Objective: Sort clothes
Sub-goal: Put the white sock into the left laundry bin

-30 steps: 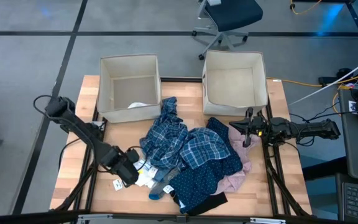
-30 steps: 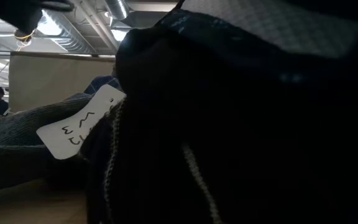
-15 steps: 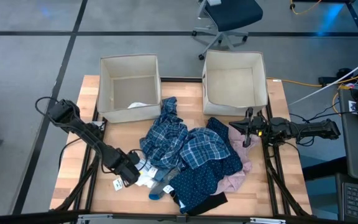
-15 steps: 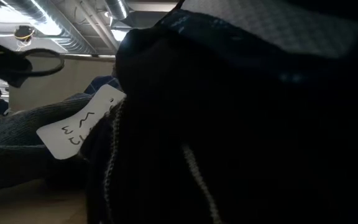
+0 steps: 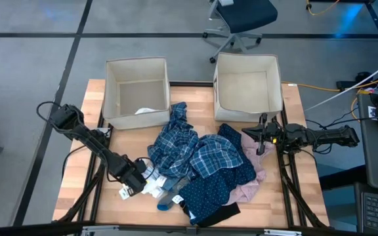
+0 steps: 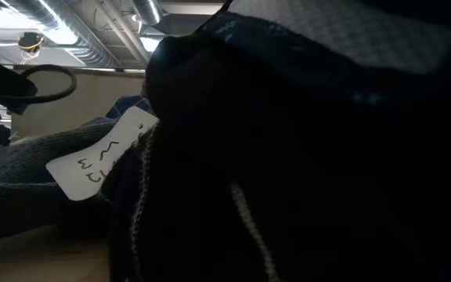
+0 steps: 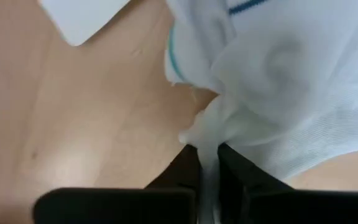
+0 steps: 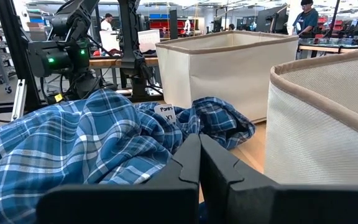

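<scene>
A small white tag (image 8: 165, 114) lying on the blue-and-white plaid shirts (image 8: 86, 149) carries dark handwriting; the first line looks like "Pants" and the second like "X1", though neither is sharp. In the low view, a white paper label (image 6: 104, 154) among dark clothes bears handwritten strokes, turned sideways, that cannot be read. No other writing is legible.

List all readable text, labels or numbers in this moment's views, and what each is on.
"Pants X1": white tag on the plaid shirt, right wrist view; the second line is hard to make out.
Handwritten marks on a white tag among the clothes, low view: not legible.
Tags by the socks, high view: too small to read.
</scene>
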Available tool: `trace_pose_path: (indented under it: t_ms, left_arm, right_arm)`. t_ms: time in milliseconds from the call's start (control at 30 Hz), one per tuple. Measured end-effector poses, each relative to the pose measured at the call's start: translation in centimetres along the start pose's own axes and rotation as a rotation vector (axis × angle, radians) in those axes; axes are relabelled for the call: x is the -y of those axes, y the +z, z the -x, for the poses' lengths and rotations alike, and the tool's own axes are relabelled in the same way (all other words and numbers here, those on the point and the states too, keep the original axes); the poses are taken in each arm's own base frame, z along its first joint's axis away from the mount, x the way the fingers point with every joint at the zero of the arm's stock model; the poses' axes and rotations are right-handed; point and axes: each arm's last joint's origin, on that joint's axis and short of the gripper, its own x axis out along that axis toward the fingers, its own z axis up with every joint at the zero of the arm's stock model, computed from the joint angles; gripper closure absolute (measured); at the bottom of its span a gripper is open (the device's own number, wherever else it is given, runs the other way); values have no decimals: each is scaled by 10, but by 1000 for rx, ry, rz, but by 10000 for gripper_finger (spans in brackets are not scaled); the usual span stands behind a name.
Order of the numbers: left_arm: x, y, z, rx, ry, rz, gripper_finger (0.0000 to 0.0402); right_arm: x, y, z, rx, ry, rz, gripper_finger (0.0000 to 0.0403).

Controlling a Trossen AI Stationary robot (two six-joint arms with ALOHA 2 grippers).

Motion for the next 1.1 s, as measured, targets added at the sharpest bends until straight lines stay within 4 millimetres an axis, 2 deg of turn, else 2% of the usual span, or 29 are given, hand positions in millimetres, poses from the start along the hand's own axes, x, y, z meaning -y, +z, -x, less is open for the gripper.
trace_pose_path:
  t_ms: [200, 333, 467, 767, 1100]
  left_arm:
    - [0, 0, 21, -6, 37, -4, 384]
    - [-1, 0, 47, 45, 27, -14, 396]
    - [-5, 0, 76, 154, -1, -10, 390]
    - [-28, 5, 135, 477, -47, -4, 394]
    - [-68, 18, 179, 765, -18, 52, 392]
  right_arm:
    - [0, 0, 0, 0, -1, 0, 397]
    - [0, 0, 0, 0, -1, 0, 397]
    - [0, 0, 0, 0, -1, 0, 397]
    - [0, 0, 0, 0, -2, 0, 397]
    - [0, 0, 0, 1, -2, 0, 397]
